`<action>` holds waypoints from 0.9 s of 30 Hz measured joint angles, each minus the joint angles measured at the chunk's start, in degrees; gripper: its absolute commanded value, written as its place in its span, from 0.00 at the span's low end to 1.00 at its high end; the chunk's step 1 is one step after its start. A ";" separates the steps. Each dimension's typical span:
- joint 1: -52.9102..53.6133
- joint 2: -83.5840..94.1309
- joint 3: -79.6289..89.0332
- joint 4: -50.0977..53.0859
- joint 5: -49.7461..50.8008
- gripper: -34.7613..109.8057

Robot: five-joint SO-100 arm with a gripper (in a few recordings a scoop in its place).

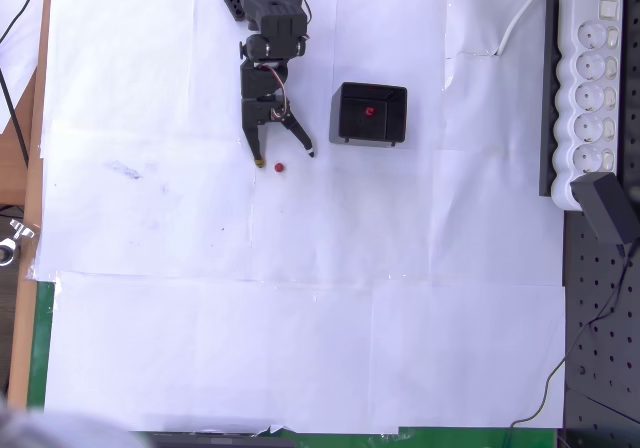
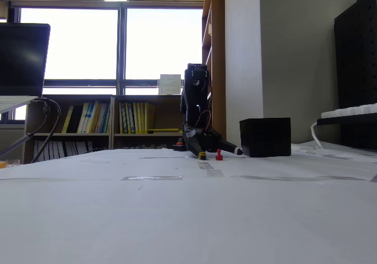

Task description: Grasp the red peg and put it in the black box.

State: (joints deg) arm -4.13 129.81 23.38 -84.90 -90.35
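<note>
A tiny red peg (image 1: pixel 279 167) lies on the white paper, just below and between the fingertips of my gripper (image 1: pixel 285 158); in the fixed view the red peg (image 2: pixel 218 155) stands at the gripper (image 2: pixel 220 153) tips. The gripper is open, its fingers spread wide and low over the paper, with nothing held. The black box (image 1: pixel 369 114) sits to the right of the gripper, and a second red peg (image 1: pixel 370 111) lies inside it. In the fixed view the black box (image 2: pixel 265 137) stands right of the arm.
A white power strip (image 1: pixel 590 88) and a black adapter (image 1: pixel 606 206) lie along the right edge in the overhead view. White paper sheets (image 1: pixel 300 298) cover the table. A laptop (image 2: pixel 20 63) stands at the left in the fixed view.
</note>
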 measured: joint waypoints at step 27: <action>-1.67 3.08 1.85 -4.75 1.05 0.54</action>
State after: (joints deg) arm -5.80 132.89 25.22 -89.65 -89.30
